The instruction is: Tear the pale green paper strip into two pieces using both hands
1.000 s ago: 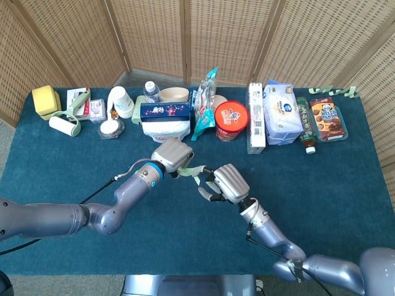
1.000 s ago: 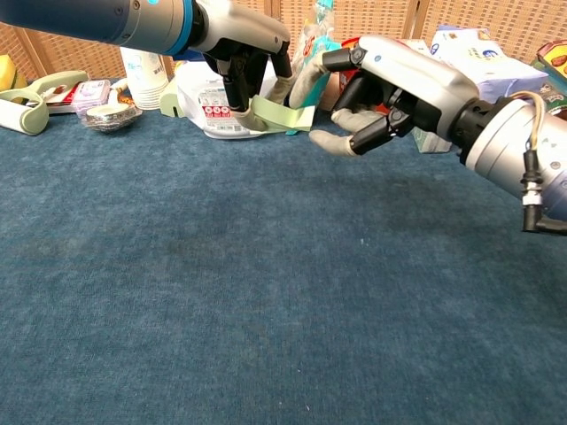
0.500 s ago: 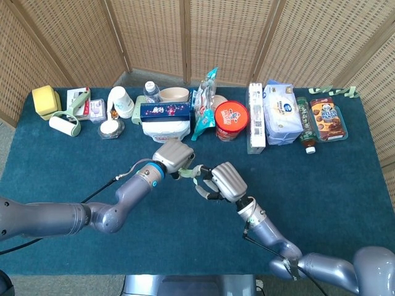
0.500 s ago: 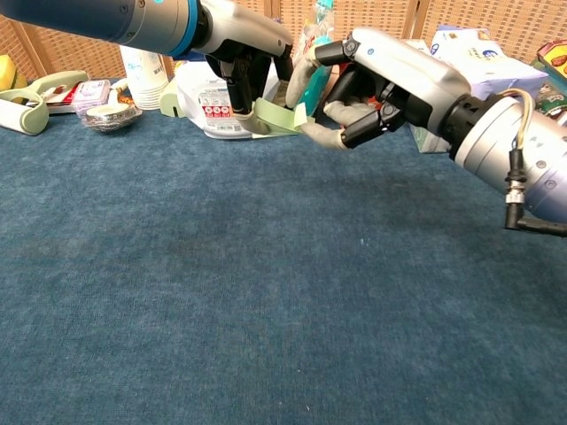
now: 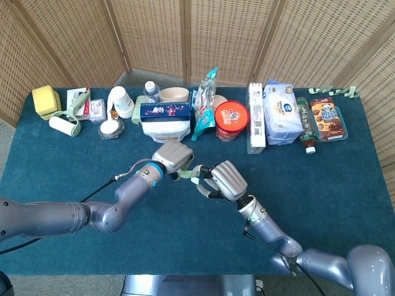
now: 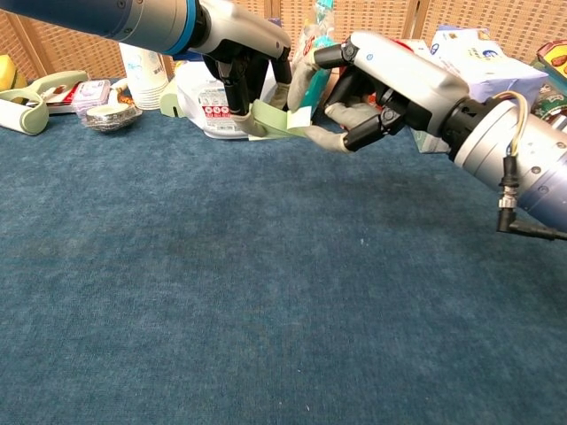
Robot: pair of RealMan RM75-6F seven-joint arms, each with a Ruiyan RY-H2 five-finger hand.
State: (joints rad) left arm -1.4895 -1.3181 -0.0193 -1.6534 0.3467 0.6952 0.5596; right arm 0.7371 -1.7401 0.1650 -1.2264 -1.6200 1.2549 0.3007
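The pale green paper strip (image 6: 276, 122) hangs in the air above the blue tablecloth, also seen in the head view (image 5: 193, 174). My left hand (image 6: 237, 49) (image 5: 173, 156) pinches the strip's left end from above with its fingertips (image 6: 239, 106). My right hand (image 6: 383, 81) (image 5: 224, 180) comes in from the right with its fingers curled. Its thumb (image 6: 330, 138) lies just under the strip's right end and touches it. Whether a finger presses the paper down onto the thumb is not visible.
A row of goods lines the table's far side: a lint roller (image 5: 65, 125), paper cups (image 5: 121, 101), a white tissue pack (image 5: 165, 127), a red can (image 5: 231, 120), a tall box (image 5: 255, 117), a bottle (image 5: 305, 131). A wicker screen (image 5: 222, 37) stands behind.
My right hand has moved left to the strip's free end and curled its fingers in, and its thumb now sits under the paper. The left hand has held still.
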